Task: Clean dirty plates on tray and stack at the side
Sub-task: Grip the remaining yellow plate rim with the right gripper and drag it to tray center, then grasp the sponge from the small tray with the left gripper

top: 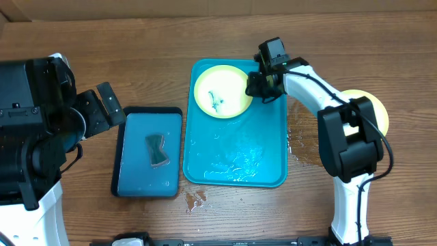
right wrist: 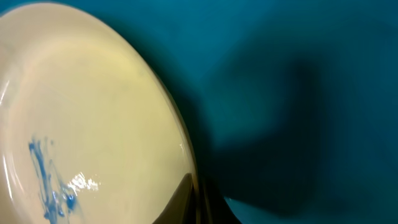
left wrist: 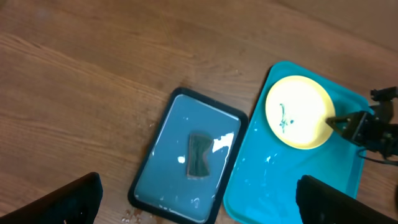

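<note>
A pale yellow-green plate [top: 218, 92] with a dark green-blue smear is at the far left corner of the turquoise tray [top: 235, 160]. My right gripper [top: 258, 85] is shut on the plate's right rim. In the right wrist view the rim [right wrist: 93, 112] sits between the fingers [right wrist: 196, 199] and the plate casts a shadow on the tray [right wrist: 311, 93]. A second yellow-green plate [top: 379, 109] lies on the table right of the tray, partly hidden by the right arm. My left gripper [top: 104, 108] is open and empty, left of the trays. No blue plate is in view.
A smaller dark-rimmed blue tray [top: 121, 154] holding a sponge [top: 158, 150] lies just left of the turquoise tray; both show in the left wrist view [left wrist: 143, 186]. The turquoise tray floor is wet. Water spots lie on the table [top: 194, 199].
</note>
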{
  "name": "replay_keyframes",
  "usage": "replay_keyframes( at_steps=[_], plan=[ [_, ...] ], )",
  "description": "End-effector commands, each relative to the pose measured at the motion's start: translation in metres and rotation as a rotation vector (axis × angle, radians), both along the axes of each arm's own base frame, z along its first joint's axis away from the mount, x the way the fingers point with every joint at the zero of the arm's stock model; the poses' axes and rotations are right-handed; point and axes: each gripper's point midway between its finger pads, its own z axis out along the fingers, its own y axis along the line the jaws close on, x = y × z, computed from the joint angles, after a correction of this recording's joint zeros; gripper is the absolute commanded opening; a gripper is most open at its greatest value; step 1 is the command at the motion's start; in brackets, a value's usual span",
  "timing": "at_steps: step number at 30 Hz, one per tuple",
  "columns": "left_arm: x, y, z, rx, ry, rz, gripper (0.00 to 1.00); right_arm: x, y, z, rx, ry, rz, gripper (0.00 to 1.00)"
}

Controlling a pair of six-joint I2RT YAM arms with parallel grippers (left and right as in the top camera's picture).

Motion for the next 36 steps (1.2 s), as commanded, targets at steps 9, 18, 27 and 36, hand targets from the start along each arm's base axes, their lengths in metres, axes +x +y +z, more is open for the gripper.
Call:
replay_keyframes(
  at_steps=[9,18,27,36],
  plan=[
    [-0.007,-0.015,-0.004,-0.061,0.037,-0.069,1.0,-0.059,-0.049,0.165,0.005,-0.094,-0.016,0.04],
    [-0.012,-0.019,-0.048,-0.069,0.225,-0.114,1.0,-0.156,-0.053,0.104,-0.085,0.273,-0.024,0.04],
    [-0.002,-0.019,-0.113,-0.091,0.379,-0.112,0.96,-0.158,-0.033,0.016,0.032,0.227,-0.165,0.04],
    [0.006,-0.023,-0.188,-0.123,0.458,-0.119,0.89,-0.142,-0.033,0.083,0.052,0.034,-0.06,0.38]
  ],
)
